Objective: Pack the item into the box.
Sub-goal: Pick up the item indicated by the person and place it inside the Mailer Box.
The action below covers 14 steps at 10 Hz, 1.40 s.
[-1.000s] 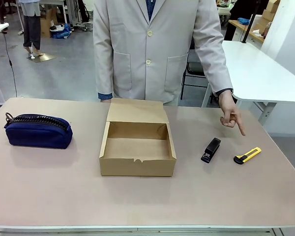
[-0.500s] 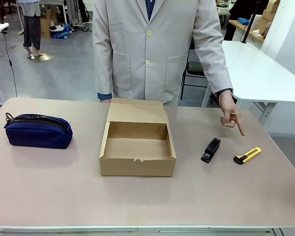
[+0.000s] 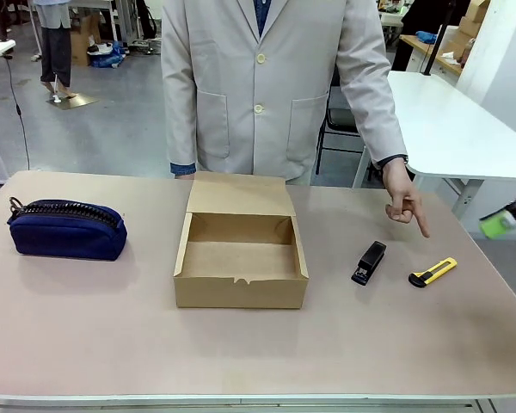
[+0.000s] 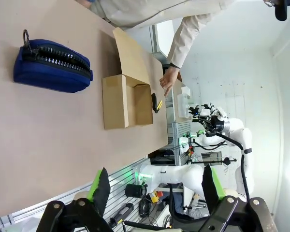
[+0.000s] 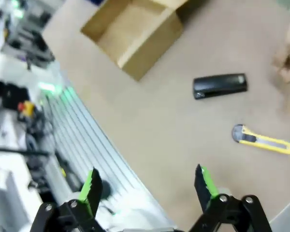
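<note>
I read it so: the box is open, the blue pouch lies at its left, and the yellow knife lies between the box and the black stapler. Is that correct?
Not quite. The front view shows the black stapler lying between the box and the yellow knife. The box is open and the blue pouch lies at its left, as you wrote.

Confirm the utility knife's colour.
The utility knife is yellow with black parts, clearest in the right wrist view.
</note>
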Motion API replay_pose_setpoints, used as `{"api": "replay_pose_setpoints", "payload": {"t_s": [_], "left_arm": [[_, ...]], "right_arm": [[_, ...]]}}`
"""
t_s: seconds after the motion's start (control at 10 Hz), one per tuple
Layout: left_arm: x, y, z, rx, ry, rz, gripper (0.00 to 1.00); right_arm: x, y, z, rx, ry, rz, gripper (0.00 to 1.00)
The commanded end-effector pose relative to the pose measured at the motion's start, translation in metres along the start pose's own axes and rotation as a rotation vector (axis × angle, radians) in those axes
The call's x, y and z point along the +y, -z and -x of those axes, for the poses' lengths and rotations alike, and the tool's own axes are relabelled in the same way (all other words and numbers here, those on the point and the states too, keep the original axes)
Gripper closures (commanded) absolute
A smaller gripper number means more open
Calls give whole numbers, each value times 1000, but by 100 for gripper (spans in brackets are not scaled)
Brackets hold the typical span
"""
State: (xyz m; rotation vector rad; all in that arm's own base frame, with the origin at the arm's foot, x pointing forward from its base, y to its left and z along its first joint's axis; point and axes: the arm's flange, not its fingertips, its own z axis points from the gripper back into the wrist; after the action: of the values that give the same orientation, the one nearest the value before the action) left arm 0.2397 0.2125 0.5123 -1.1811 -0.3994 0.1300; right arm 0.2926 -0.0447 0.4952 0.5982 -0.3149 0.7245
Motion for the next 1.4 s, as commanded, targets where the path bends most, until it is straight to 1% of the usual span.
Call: {"api": "replay_pose_setpoints", "payload": {"t_s": [0.0,0.1,0.2,0.3,0.4,0.5,0.6,0.7,0.8,0.9,1.0,1.1,1.2,1.3], "left_arm": [[-4,-1,-1,-8,22,22,0],[-4,-1,-1,-8,22,22,0],[-4,-1,-1,-8,22,22,0],[-4,-1,-1,-8,22,22,0],[-4,-1,-1,-8,22,22,0],[-4,-1,-1,-8,22,22,0],[-4,-1,-1,-8,22,22,0],[-4,-1,-1,-8,22,22,0],[-4,-1,-1,-8,22,22,0],[-4,-1,-1,-8,22,22,0],[-4,-1,-1,-8,22,22,0],[-4,-1,-1,-8,22,22,0],[-4,-1,-1,-8,22,22,0],[-4,-1,-1,-8,22,22,0]], "right_arm": [[-18,-24,18,-154,-758,12,0],[-17,-23,22,-21,-772,47,0],[-18,-23,19,53,-670,182,0],[-12,-20,18,56,-318,48,0],[-12,-20,18,56,-318,48,0],[-14,-26,20,98,-483,91,0],[-31,2,16,198,-651,73,0],[-46,27,13,285,-759,123,0],[-60,44,11,341,-818,109,0],[-78,58,10,431,-788,135,0],[-96,75,9,466,-790,135,0],[-111,91,8,458,-805,141,0],[-122,104,3,395,-744,198,0],[-95,75,3,456,-783,112,0]]}}
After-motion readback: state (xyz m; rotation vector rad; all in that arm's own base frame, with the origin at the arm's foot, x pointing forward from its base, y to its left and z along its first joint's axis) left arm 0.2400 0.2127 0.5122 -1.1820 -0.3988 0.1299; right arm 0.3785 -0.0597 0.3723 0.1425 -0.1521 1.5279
